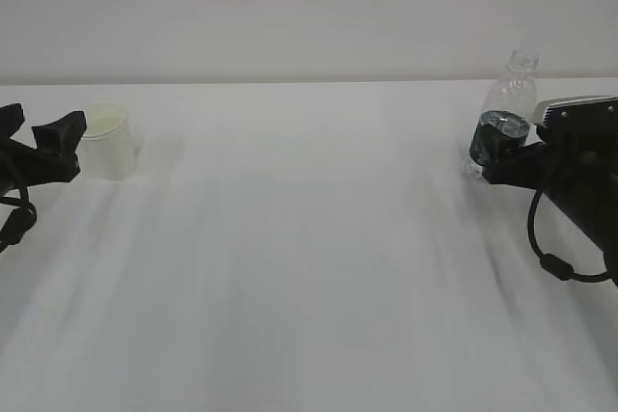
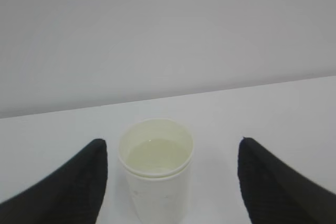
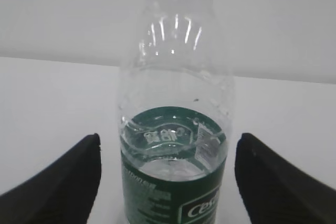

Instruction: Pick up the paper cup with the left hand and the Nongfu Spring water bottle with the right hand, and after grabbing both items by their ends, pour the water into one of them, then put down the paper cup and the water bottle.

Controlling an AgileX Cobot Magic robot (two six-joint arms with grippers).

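Left pincer spread around upright paper cup, right pincer spread around standing water bottle, neither touching

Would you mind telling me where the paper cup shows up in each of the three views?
Exterior view: paper cup far left, upright on the table, just beyond the left hand.
Left wrist view: cup bottom centre, between the open jaws without touching them.
Right wrist view: not in it.
Shared landmark: the line where white table meets wall.

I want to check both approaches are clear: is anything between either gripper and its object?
No. The paper cup stands between the open left hand, the water bottle between the open right hand; gaps are bare.
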